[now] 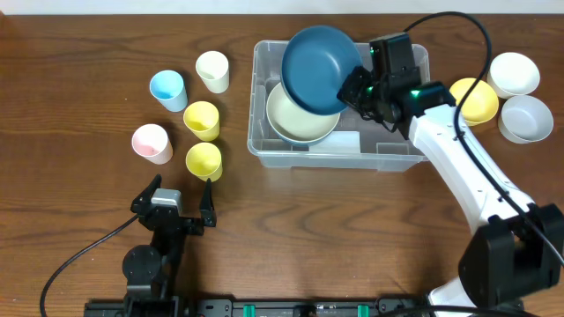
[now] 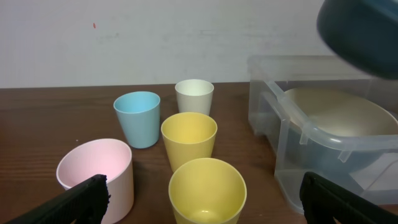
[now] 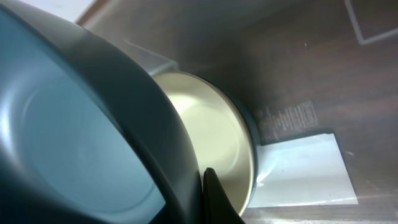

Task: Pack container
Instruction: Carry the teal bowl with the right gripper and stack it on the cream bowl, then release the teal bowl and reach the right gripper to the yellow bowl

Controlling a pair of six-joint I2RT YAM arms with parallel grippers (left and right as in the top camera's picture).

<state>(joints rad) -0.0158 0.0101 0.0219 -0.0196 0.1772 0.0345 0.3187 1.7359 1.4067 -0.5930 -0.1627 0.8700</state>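
The clear container (image 1: 388, 161) stands at the middle back of the table with a cream bowl (image 1: 300, 123) lying in its left half. Tilted above the container's far left corner hangs a dark blue bowl (image 1: 319, 66), with my right gripper (image 1: 352, 88) shut on its rim. In the right wrist view one finger (image 3: 214, 199) presses against the outside of the blue bowl's (image 3: 74, 137) wall, and the cream bowl (image 3: 205, 137) lies below. My left gripper (image 1: 176, 201) rests open near the front left. Its jaws stand wide with nothing held, and a yellow cup (image 2: 207, 190) stands just ahead of them.
Several cups stand left of the container: blue (image 1: 167, 89), cream (image 1: 212, 70), two yellow (image 1: 202, 120) (image 1: 204, 160) and pink (image 1: 152, 143). Right of the container sit a yellow bowl (image 1: 476, 99), a white bowl (image 1: 514, 73) and a pale grey bowl (image 1: 526, 119).
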